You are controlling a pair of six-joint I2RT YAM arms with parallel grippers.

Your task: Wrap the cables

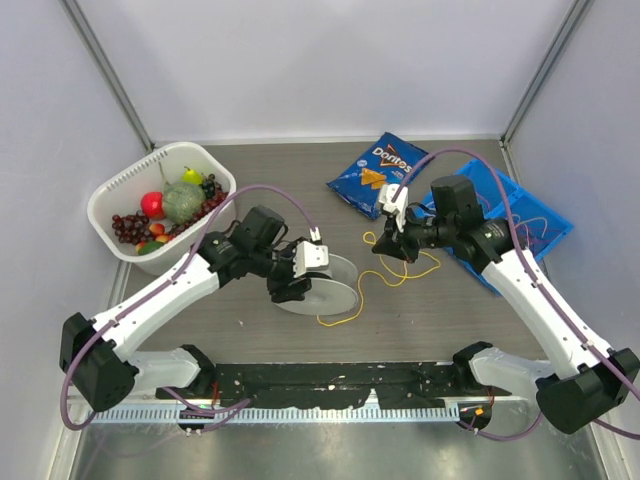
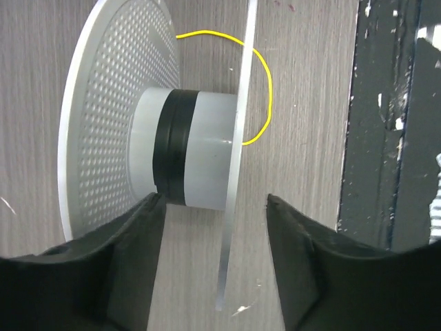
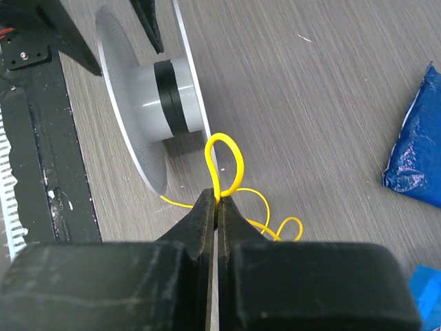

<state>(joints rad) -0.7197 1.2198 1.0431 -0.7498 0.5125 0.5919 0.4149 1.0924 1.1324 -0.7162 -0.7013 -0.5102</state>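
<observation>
A yellow cable (image 1: 402, 270) lies in loose loops on the table between the arms, and one end runs toward the translucent round spool (image 1: 335, 290). My right gripper (image 3: 218, 196) is shut on a small loop of the yellow cable (image 3: 225, 160), well above the table to the right of the spool (image 3: 158, 96); it also shows in the top view (image 1: 386, 245). My left gripper (image 2: 213, 200) is open, its fingers (image 2: 138, 262) on either side of the spool's thin near flange (image 2: 236, 179) without touching it. A stretch of yellow cable (image 2: 265, 83) curves behind that flange.
A blue tray (image 1: 545, 215) at the right holds thin wires. A Doritos bag (image 1: 375, 170) lies at the back middle. A white basket (image 1: 115, 190) of fruit stands at the back left. A black rail (image 1: 350, 380) runs along the near edge.
</observation>
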